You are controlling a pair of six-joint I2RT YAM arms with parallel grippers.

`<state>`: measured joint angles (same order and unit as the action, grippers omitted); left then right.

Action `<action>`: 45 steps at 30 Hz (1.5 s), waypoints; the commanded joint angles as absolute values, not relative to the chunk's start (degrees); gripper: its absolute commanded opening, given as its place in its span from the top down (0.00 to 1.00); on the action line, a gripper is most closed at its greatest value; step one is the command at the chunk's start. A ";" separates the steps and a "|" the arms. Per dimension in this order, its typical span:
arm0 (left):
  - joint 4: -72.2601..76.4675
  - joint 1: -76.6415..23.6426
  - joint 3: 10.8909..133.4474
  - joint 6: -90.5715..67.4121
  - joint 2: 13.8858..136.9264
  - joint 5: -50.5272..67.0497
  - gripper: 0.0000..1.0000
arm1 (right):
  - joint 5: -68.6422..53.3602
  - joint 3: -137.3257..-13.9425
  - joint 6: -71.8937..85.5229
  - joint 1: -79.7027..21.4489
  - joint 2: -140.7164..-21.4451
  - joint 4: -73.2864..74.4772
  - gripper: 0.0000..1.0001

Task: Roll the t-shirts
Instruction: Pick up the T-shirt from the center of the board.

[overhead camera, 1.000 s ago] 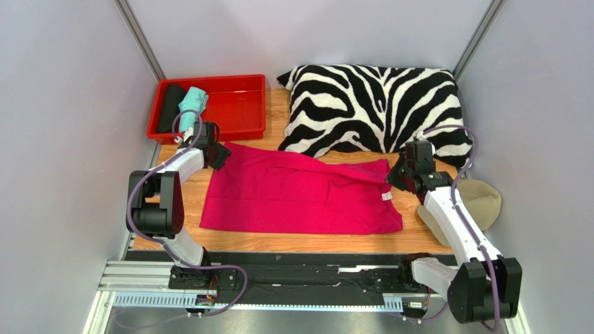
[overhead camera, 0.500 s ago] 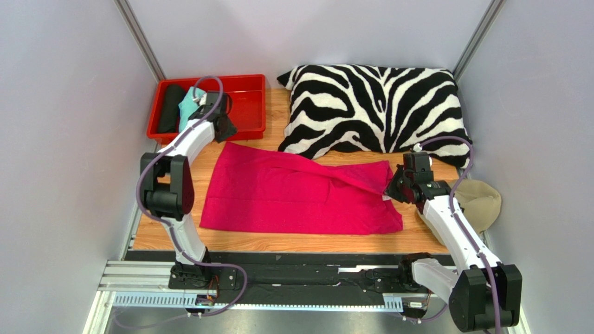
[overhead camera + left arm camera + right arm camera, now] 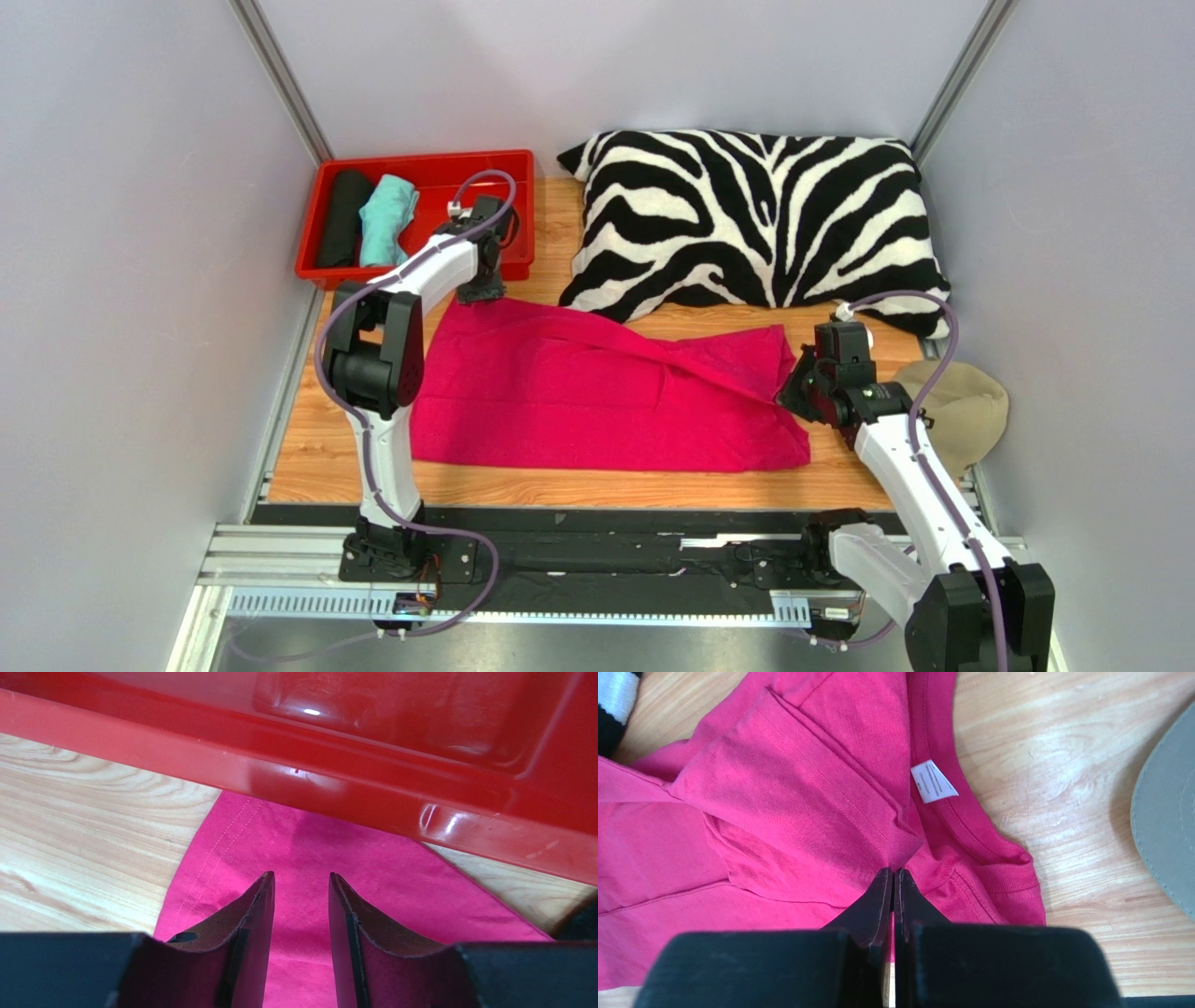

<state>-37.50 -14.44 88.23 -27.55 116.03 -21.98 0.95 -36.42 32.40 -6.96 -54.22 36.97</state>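
Note:
The hot-pink t-shirt (image 3: 589, 399) lies spread flat on the wooden table, its collar and white neck tag (image 3: 933, 782) at the right end. My right gripper (image 3: 795, 392) is shut on a raised fold of the shirt beside the collar (image 3: 893, 871). My left gripper (image 3: 480, 280) hovers over the shirt's far left corner, right against the front wall of the red tray. Its jaws stand apart with only pink cloth (image 3: 337, 847) below them (image 3: 301, 878). A black roll (image 3: 344, 217) and a mint-green roll (image 3: 387, 217) lie in the tray.
The red tray (image 3: 491, 175) sits at the back left; its front wall (image 3: 351, 784) crosses the upper part of the left wrist view. A zebra-striped pillow (image 3: 758, 210) lies at the back right. A beige cap (image 3: 961, 406) rests right of the shirt, also in the right wrist view (image 3: 1165, 812).
My left arm has swung right along the tray's front edge to the shirt's far corner. My right gripper has shifted slightly nearer, still holding the fold.

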 commanded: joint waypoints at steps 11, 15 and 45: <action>-39.02 -16.17 96.84 -22.33 121.19 -25.05 0.48 | -1.76 -32.17 37.09 -7.12 -48.87 35.68 1.00; -41.04 -16.52 100.45 -21.80 124.80 -24.17 0.48 | -2.02 -32.08 37.00 -7.12 -48.69 35.42 1.00; -50.18 -18.19 109.07 -30.76 131.84 -21.00 0.61 | -4.74 -34.19 34.98 -7.12 -48.78 33.22 1.00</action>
<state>-51.44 -18.13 107.22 -28.32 130.06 -20.69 -3.55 -32.18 36.12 -6.94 -50.02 35.68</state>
